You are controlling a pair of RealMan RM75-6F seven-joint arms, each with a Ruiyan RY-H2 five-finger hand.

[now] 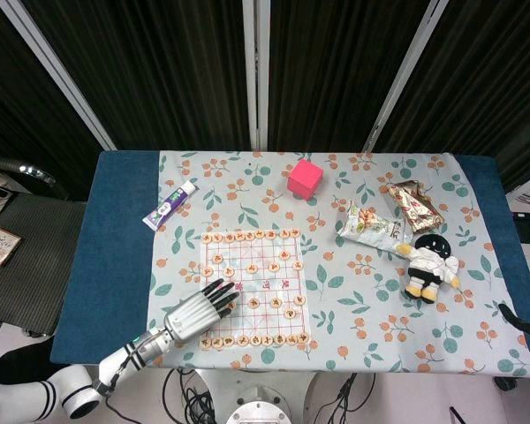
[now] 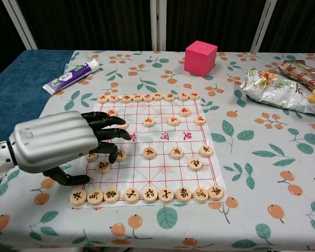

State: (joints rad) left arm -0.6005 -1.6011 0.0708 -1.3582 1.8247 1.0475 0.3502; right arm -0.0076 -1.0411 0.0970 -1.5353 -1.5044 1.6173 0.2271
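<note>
floral tablecloth (image 2: 252, 157) carries the chess board (image 2: 157, 173). my left hand (image 2: 58, 146) hovers over its left edge, fingers spread and curled, holding nothing. nearest chess piece (image 2: 120, 155) sits just under the fingertips (image 2: 113, 156), slightly rightward. right hand partly in sight at the right edge.

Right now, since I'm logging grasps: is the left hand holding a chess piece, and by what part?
Cannot be told: the left hand hovers over the chessboard, fingertips at a piece, no grip visible.
</note>
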